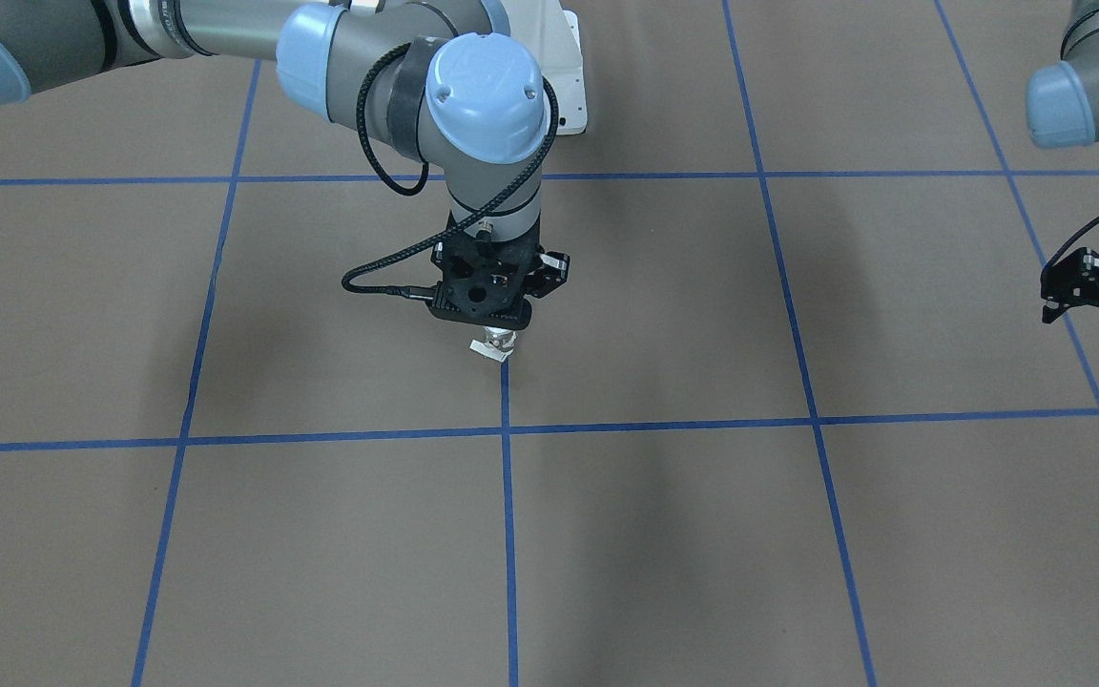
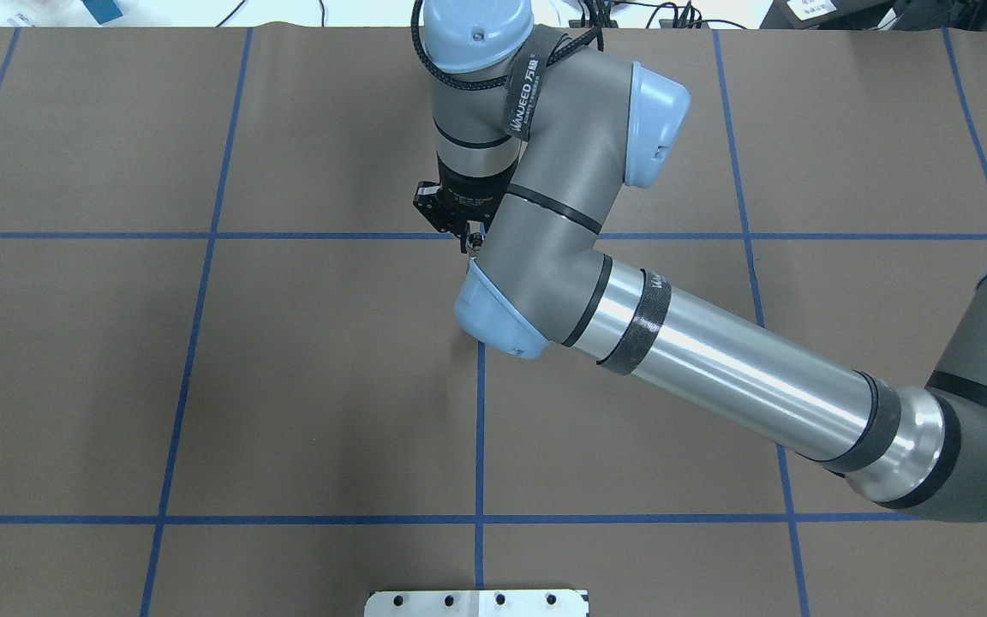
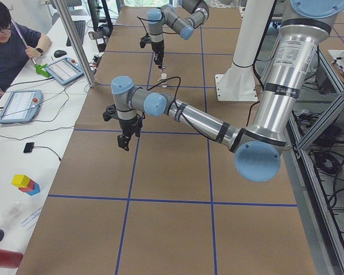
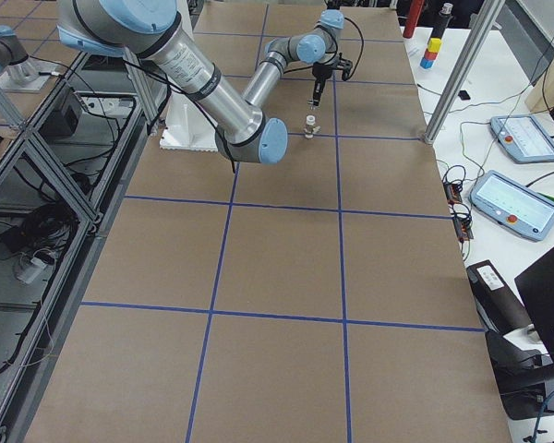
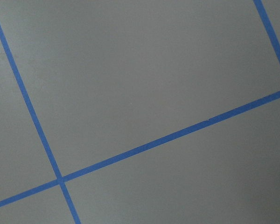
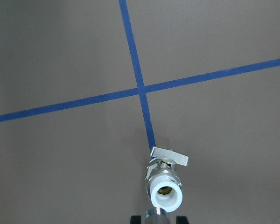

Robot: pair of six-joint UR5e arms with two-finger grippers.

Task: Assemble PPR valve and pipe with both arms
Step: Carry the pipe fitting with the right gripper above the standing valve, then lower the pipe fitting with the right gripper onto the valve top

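We feared the right hand (image 6: 159,218), jaws closed on a small piece just above the PPR valve (image 6: 167,184) standing near the middle of the tabletop (image 1: 702,534), might clip and topple it; whether the left hand (image 3: 124,142) was closed we could not tell.

Right arm (image 4: 203,78): the near, large arm. It enters at the upper left, bends at a blue-capped elbow and reaches away across the counter (image 4: 277,277).

End effector (image 4: 315,100): points straight down directly above the PPR valve (image 4: 309,125), close over it. The jaws are closed on a small piece.

PPR valve: upright on the brown counter, close to a crossing of the blue tape lines (image 4: 340,258).

White pedestal (image 4: 186,134): at the counter's left edge, behind the arm.

Side bench (image 4: 508,88): on the right, carrying two control tablets (image 4: 523,137) and stacked coloured blocks (image 4: 431,51). A metal post (image 4: 457,78) stands at its edge.
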